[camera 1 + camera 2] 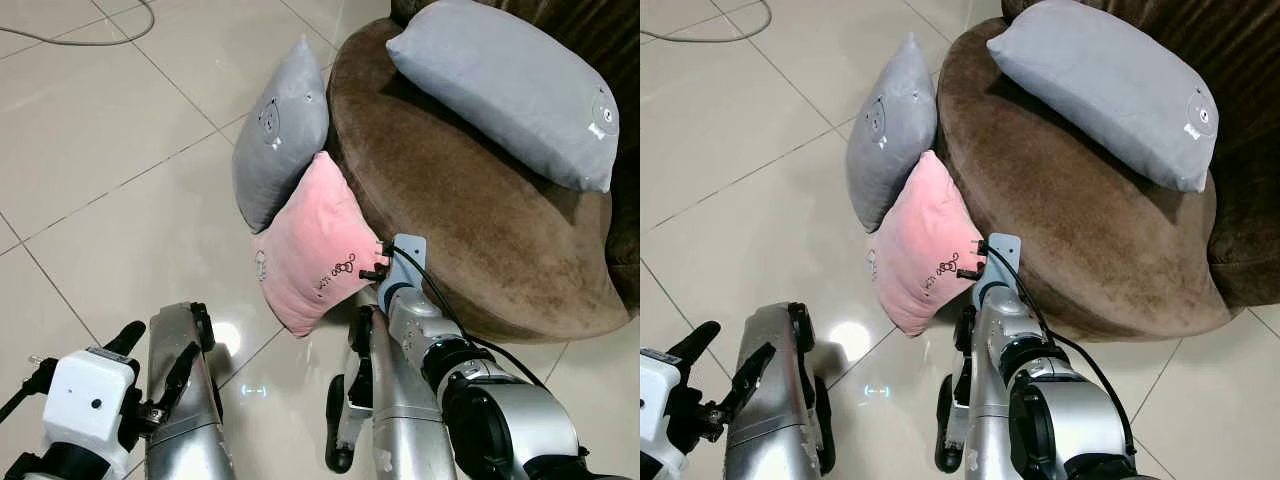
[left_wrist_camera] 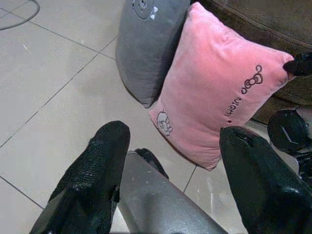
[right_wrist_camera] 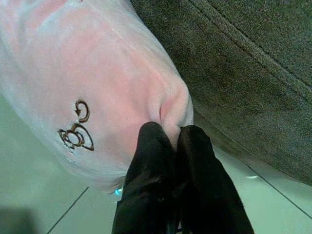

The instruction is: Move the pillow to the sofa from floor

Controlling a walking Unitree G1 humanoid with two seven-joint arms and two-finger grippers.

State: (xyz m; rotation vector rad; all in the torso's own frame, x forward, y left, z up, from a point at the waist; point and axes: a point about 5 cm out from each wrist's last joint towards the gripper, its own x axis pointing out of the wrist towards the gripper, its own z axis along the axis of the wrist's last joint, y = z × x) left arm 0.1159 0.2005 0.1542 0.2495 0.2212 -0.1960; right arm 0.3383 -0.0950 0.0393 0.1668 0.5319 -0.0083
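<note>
Hidden: the lower edge of the pink pillow (image 1: pixel 312 245) is partly covered by the right arm; the grey pillow on the sofa (image 1: pixel 508 85) sits near the picture's upper right; the small print on the pink pillow is too fine to read.
Cable: a thin cable (image 1: pixel 95 40) loops over the floor (image 1: pixel 90 150) at far left, cut off by the frame.
Left pincer: the left pincer (image 2: pixel 170 161) hangs low over the tiles, its fingers (image 2: pixel 97 170) spread wide with nothing between them, short of the pink pillow.
Grey pillow on the floor: a grey pillow (image 1: pixel 278 130) stands on edge, leaning on the sofa front, touching the pink pillow's upper side.
Pink pillow: on the floor, propped against the sofa's curved front, standing on one corner, its long axis tilted from lower left to upper right.
Right pincer: the right pincer (image 3: pixel 168 141) is closed tight on the pink pillow's right corner, pinching the fabric.
Sofa: a brown round sofa (image 1: pixel 470 220) rises just behind both floor pillows.
</note>
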